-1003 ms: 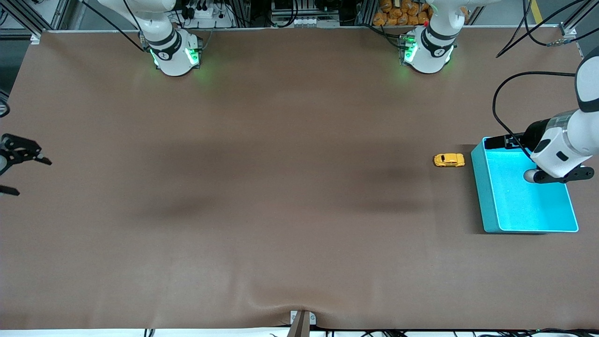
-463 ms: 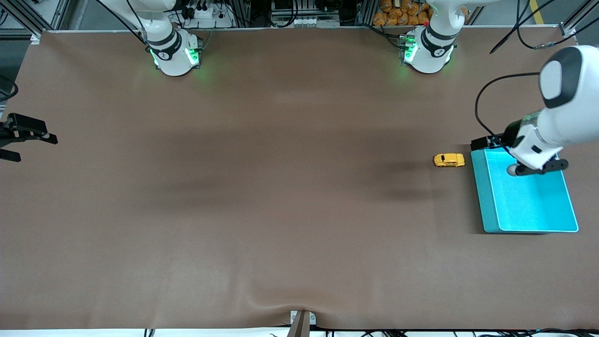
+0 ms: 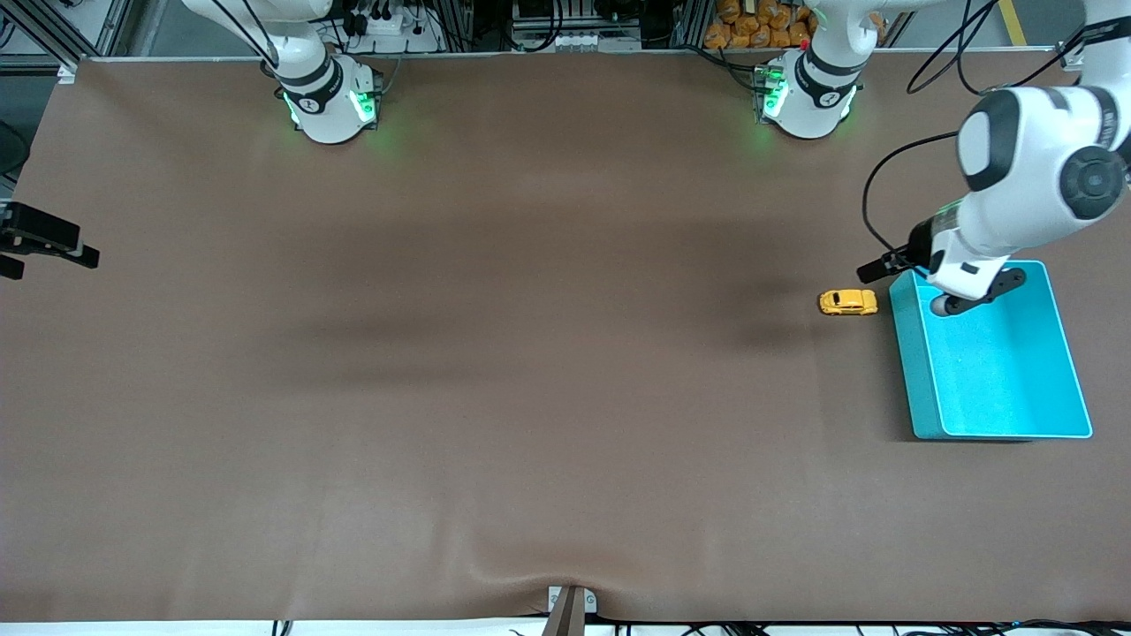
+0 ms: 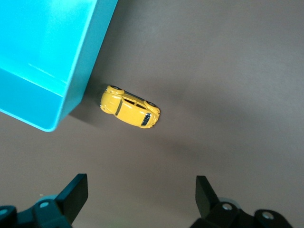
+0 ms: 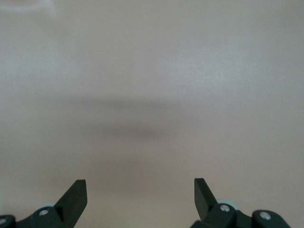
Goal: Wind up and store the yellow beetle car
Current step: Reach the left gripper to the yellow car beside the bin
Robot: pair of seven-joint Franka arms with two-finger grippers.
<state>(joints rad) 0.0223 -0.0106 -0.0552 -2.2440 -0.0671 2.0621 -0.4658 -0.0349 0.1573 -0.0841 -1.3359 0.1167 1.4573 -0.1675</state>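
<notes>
Left wrist view, fingers: the left gripper [image 4: 140, 199] has both black fingertips [image 4: 76, 194] spread wide apart, grasping nothing, bare tabletop between them.
Left gripper, place: in the front view the left gripper [image 3: 959, 296] hangs in the air over the turquoise bin's corner nearest the car and farthest from the front camera.
Car: the yellow beetle car [image 4: 130, 107] stands on its wheels on the table, untouched, at about twelve o'clock from the left fingertips in that wrist view.
Car and bin: in the front view the yellow beetle car [image 3: 848, 302] sits at nine o'clock of the turquoise bin [image 3: 919, 389], just beside its wall and not touching it.
Right wrist view, fingers: the right gripper [image 5: 140, 197] is likewise spread wide and grips nothing; only brown table [image 5: 152, 95] shows under it.
Right gripper, place: the right gripper [image 3: 40, 243] waits at the right arm's end of the table, well apart from car and bin.
Table: brown table [image 3: 530, 371].
</notes>
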